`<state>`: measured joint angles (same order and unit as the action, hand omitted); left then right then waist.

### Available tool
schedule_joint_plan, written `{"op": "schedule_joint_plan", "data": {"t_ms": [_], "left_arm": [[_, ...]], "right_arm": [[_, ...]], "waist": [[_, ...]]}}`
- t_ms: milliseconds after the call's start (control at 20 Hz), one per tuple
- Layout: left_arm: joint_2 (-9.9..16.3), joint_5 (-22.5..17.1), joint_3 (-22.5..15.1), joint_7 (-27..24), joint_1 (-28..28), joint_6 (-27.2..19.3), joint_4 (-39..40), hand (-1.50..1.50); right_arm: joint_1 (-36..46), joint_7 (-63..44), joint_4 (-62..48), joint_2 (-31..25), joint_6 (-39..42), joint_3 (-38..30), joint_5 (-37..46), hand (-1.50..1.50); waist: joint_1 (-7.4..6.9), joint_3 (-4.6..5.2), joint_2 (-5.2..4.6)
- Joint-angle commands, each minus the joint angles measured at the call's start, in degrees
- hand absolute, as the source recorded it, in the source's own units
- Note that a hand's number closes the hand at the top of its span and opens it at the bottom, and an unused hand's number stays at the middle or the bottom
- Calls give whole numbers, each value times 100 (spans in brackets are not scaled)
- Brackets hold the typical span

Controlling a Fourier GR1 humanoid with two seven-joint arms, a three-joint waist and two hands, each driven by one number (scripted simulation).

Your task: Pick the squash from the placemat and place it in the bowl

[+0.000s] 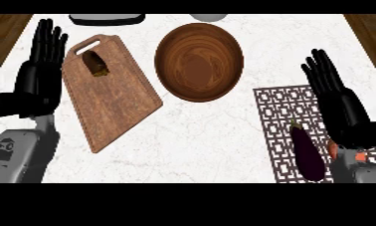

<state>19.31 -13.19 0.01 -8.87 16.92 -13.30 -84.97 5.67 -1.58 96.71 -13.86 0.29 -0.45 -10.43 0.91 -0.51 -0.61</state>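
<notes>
A dark purple, long vegetable that looks like an eggplant (308,151) lies on the brown lattice placemat (281,115) at the lower right. The wooden bowl (199,61) stands at the upper middle with nothing inside. My right hand (340,104) is open with fingers straight, over the placemat's right edge and just right of the vegetable, not touching it. My left hand (40,68) is open, fingers up, resting at the left edge.
A wooden cutting board (110,93) lies left of the bowl with a small dark brown object (95,63) near its handle end. A dark tray (107,19) and a pale round object (209,17) sit at the far edge.
</notes>
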Motion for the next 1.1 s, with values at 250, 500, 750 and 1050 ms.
{"op": "schedule_joint_plan", "data": {"t_ms": [250, 500, 750, 1050], "left_arm": [[-225, 284, -703, 631, -628, 197, 240, 0], [-477, 330, -946, 748, -869, 76, 133, 0], [-501, 441, -1083, 1106, -773, 66, -189, 0], [-790, 673, -1104, 1149, -396, -66, 60, 0]], "right_arm": [[-1878, 492, -146, -1317, 1555, 146, 385, 150], [-2000, 2019, -187, -241, -708, -1154, 735, -150], [-3024, 3792, 161, -1, -172, -1430, 339, -150], [-3331, 2287, 1444, -441, -595, -1975, 700, -150]], "waist": [[84, 44, 79], [205, 19, 119], [44, 44, 91], [2, 58, 64]]}}
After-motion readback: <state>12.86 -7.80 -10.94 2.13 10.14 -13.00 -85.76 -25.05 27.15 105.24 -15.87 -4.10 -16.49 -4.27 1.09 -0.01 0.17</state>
